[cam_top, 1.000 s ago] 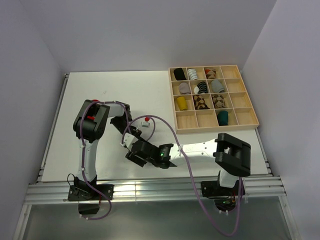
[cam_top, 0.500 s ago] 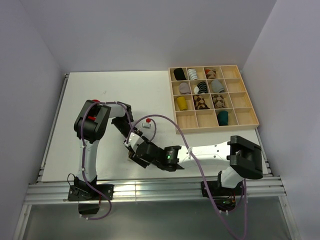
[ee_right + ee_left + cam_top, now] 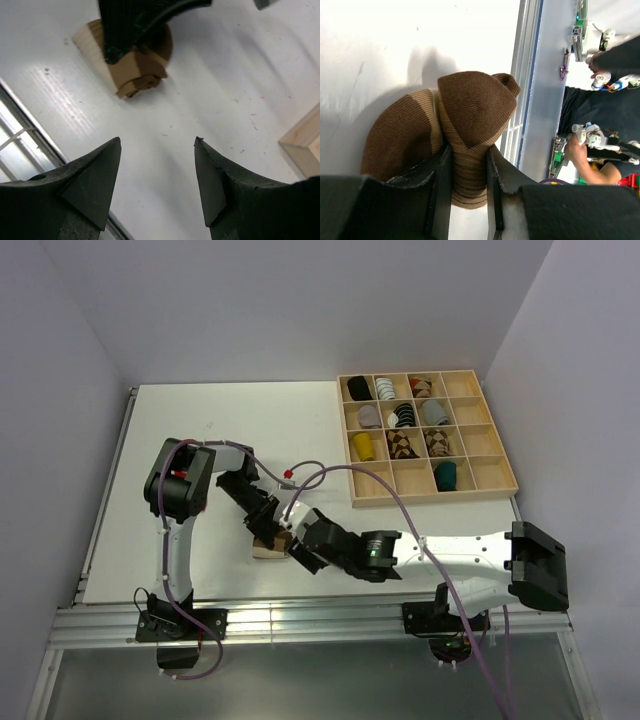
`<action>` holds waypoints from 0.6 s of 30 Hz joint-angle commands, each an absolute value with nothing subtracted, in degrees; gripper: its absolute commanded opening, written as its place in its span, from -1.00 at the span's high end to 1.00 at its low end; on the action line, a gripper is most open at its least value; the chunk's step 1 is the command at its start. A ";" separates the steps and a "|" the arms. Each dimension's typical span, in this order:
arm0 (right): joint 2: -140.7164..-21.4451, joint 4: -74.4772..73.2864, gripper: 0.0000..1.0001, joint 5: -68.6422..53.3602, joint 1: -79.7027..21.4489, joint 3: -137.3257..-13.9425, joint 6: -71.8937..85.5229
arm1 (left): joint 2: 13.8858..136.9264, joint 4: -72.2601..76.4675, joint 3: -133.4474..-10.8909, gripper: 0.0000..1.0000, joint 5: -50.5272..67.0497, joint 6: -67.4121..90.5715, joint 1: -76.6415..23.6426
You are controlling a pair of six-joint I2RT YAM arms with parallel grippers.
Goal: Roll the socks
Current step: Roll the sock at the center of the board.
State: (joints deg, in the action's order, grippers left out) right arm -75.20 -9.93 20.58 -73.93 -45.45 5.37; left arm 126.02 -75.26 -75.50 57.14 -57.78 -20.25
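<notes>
While the tray (image 3: 430, 496) holds bundles (image 3: 400, 445), left tool (image 3: 468, 152) pinches brown sock (image 3: 475, 105); right tool (image 3: 157, 142) gapes.

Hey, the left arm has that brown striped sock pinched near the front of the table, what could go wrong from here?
The left gripper pinches only a narrow part of the brown striped sock. The folded bulk bulges free beyond the grip and might unroll or slip out.
The sock lies near the front edge of the table, so a push could send it off.
The open right gripper hovers close by, so the two grippers could collide.
</notes>
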 commanded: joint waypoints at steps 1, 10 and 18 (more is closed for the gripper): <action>-71.90 -9.67 -0.35 17.59 -69.72 -44.04 6.85 | 127.35 -68.55 -76.46 0.99 53.88 -59.24 -19.86; -74.78 -8.00 -0.34 13.62 -69.78 -46.48 4.75 | 127.18 -69.08 -76.38 0.99 53.79 -59.68 -19.78; -86.38 -6.76 -0.33 13.80 -75.49 -53.16 2.90 | 127.62 -69.35 -76.64 0.99 53.61 -59.94 -19.78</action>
